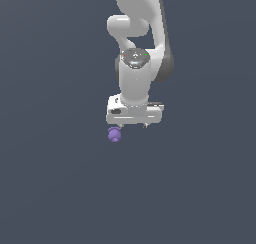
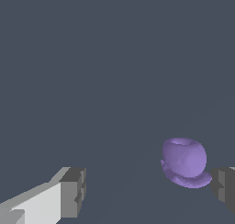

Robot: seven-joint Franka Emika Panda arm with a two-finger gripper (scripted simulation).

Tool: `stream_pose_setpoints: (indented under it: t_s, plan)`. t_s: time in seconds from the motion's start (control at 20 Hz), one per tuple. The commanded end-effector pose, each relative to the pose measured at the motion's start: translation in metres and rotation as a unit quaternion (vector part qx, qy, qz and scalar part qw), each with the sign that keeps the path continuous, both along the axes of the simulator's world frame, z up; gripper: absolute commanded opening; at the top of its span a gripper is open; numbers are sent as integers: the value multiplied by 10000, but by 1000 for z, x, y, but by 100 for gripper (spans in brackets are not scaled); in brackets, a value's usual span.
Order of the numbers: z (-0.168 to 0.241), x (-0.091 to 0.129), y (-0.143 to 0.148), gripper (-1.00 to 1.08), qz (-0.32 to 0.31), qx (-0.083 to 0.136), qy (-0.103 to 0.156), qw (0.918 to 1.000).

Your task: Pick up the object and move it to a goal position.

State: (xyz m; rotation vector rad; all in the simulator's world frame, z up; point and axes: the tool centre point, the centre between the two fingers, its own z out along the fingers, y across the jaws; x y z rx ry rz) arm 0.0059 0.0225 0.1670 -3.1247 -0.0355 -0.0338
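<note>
The lump (image 2: 184,162) is matte purple and rounded, with a flared rim on one side. In the wrist view it lies between the blocky grey fingertips (image 2: 73,192), just beside one of them. The white gripper (image 1: 133,124) is wide open, holding nothing. The surface is plain dark grey.

The white gripper (image 1: 133,124) hangs from the arm (image 1: 135,73) at mid-frame, pointing down. The purple object (image 1: 114,134) sits at about seven o'clock from it, just beside the fingertips; whether they touch is unclear.
</note>
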Motion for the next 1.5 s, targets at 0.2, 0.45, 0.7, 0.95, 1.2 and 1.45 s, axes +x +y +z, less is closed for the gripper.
stream_pose_setpoints:
  t_s: [0.2,0.45,0.7,0.95,1.2,1.45]
  plan:
    - [7,2,1,100,-55,50,-43,10000]
    - [20,7,5,100,-164,150,-126,9997]
    - [16,6,1,100,-137,133,-114,9998]
    - [-2,0,-17,100,-39,85,-80,9999]
    - [-33,-13,-47,100,140,8,-14,9999]
    - [-61,-28,-74,100,317,-55,57,9995]
